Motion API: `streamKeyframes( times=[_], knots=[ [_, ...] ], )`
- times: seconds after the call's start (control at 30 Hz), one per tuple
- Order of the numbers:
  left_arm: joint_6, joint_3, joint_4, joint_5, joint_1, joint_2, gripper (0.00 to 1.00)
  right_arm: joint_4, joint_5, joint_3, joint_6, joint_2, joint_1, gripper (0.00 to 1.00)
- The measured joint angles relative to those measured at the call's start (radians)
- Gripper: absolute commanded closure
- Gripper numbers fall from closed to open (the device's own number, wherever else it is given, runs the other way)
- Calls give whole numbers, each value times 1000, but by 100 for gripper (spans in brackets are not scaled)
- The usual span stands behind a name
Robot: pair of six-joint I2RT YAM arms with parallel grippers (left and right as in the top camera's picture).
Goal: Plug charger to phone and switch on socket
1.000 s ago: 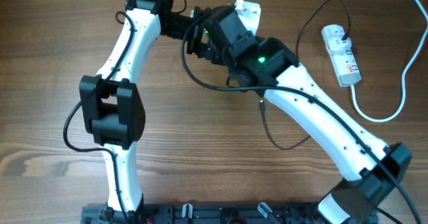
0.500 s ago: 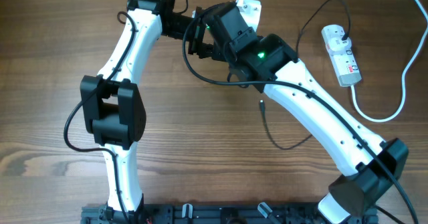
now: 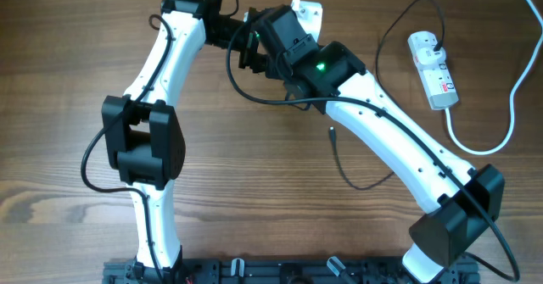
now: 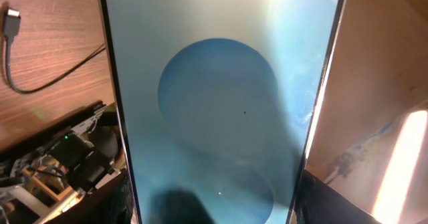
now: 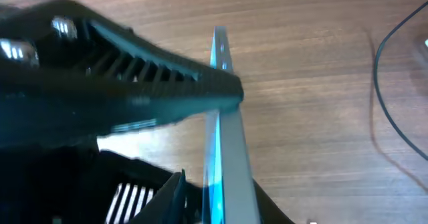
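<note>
A wooden table [image 3: 68, 30] fills the whole overhead view, its warm brown boards showing long grain that runs left to right in 1 even tone. Light falls softly from above and leaves pale shadows. A dark rail [image 3: 254, 271] lines the near edge. In the left wrist view a bright patch [image 4: 401, 157] lies on the wood at lower right, possibly glare.

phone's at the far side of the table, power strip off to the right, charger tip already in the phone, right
No: the charger tip is not in the phone; the overhead view shows it lying loose on the table, apart from it. The phone is at the far side and the power strip off to the right.
</note>
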Motion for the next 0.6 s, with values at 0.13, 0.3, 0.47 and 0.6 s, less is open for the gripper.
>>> streamKeyframes(
  times=[0.13, 0.3, 0.47, 0.6],
  knots=[
    [0, 0, 6, -1, 0, 0, 34, -13, -18, 0, -4, 0, 0, 75],
    [0, 0, 7, -3, 0, 0, 34, -3, 2, 4, -13, 0, 0, 73],
    [0, 0, 7, -7, 0, 0, 34, -24, 8, 43, -23, -1, 0, 73],
    [0, 0, 7, -10, 0, 0, 34, -34, 0, 43, -23, -2, 0, 76]
  ],
)
